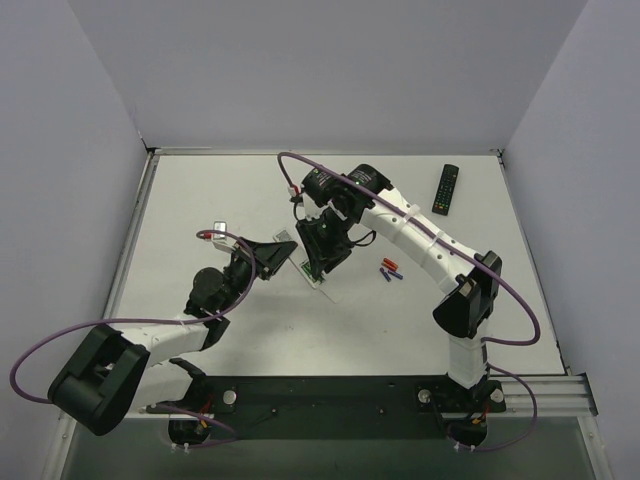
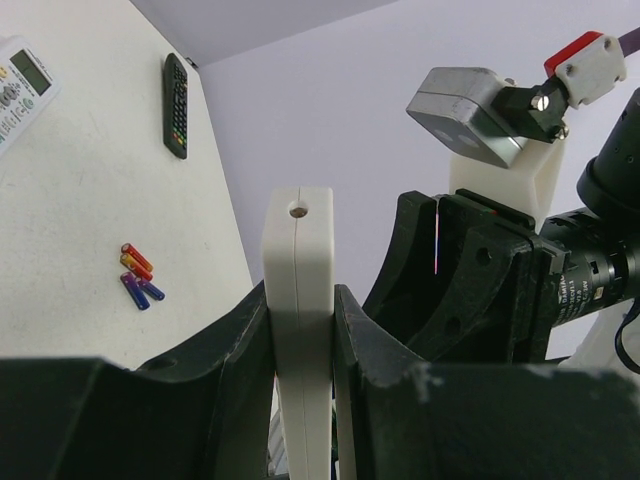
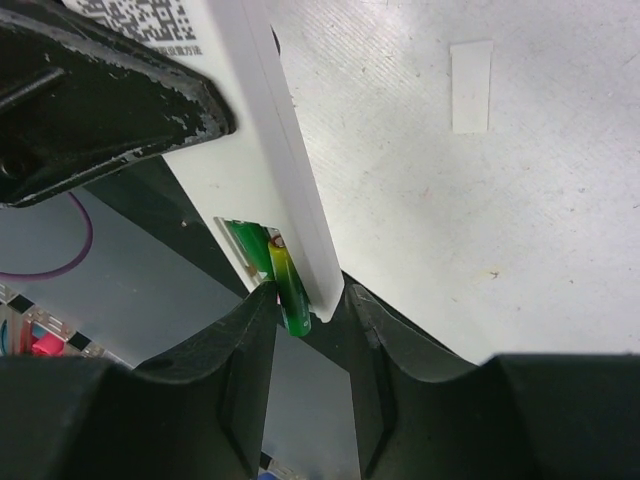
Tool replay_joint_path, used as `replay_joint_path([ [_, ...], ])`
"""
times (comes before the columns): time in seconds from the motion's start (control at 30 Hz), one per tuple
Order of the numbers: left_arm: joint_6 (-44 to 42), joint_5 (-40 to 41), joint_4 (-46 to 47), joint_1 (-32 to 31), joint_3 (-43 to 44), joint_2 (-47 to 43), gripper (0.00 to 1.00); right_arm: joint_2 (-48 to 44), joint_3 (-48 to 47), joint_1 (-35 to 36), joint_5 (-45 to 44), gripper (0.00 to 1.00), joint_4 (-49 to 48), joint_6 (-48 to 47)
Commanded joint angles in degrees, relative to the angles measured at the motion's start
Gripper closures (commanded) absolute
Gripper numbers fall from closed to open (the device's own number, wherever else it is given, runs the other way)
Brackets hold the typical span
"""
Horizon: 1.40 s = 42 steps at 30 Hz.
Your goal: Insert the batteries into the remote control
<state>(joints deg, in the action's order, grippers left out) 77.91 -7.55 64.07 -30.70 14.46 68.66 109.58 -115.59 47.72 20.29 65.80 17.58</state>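
My left gripper [image 2: 300,330] is shut on the slim white remote control [image 2: 297,300], held edge-up above the table [image 1: 200,200]. In the right wrist view the remote control [image 3: 260,130] shows its open compartment. One green battery [image 3: 243,245] lies in the slot. The other green battery [image 3: 290,290] sits tilted, its lower end poking out past the remote's end. My right gripper [image 3: 310,320] is open, its jaws on either side of that end, the left finger touching the tilted battery. From above, the right gripper [image 1: 322,250] meets the left gripper [image 1: 283,255] at the remote control [image 1: 313,270].
A black remote [image 1: 446,188] lies at the back right. Red and blue-purple cells [image 1: 390,270] lie right of the grippers. A wider white remote with a display [image 2: 22,78] lies on the table. A small white rectangular piece [image 3: 471,87] lies flat on the table.
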Motion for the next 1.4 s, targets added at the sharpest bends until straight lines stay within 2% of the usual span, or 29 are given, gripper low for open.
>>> replay_joint_path([
  [0.0,2.51,-0.36,3.78,-0.33,-0.22,-1.08,1.0,0.28,-2.53,0.53,-2.36,0.71,3.11,-0.01],
  [0.2,4.44,0.52,2.38,-0.06,-1.1,-0.9,1.0,-0.85,-5.96,1.32,-2.72,0.71,1.79,-2.11],
  [0.33,5.06,0.52,1.23,0.37,-0.92,-1.16,1.0,-5.15,-4.65,2.02,-1.93,0.67,-4.86,-6.67],
  [0.5,5.85,-1.32,-1.05,2.91,0.39,-2.04,1.0,-14.54,7.03,2.2,-0.52,0.66,-14.2,-16.76],
  [0.67,5.68,-7.56,-7.64,6.7,3.47,-3.45,1.0,-20.8,18.98,2.11,-1.66,0.68,-20.7,-27.59],
  [0.8,5.41,-10.55,-10.89,8.2,4.52,-4.59,1.0,-24.93,27.86,2.37,2.37,0.68,-26.14,-36.99],
  [0.93,4.71,-11.87,-12.74,8.9,5.23,-5.47,1.0,-26.7,33.66,2.81,5.01,0.79,-33.61,-40.87],
  [1.37,2.25,-13.1,-16.96,9.16,7.34,-6.96,1.0,-24.59,32.8,4.74,6.25,0.8,-37.5,-45.8],
])
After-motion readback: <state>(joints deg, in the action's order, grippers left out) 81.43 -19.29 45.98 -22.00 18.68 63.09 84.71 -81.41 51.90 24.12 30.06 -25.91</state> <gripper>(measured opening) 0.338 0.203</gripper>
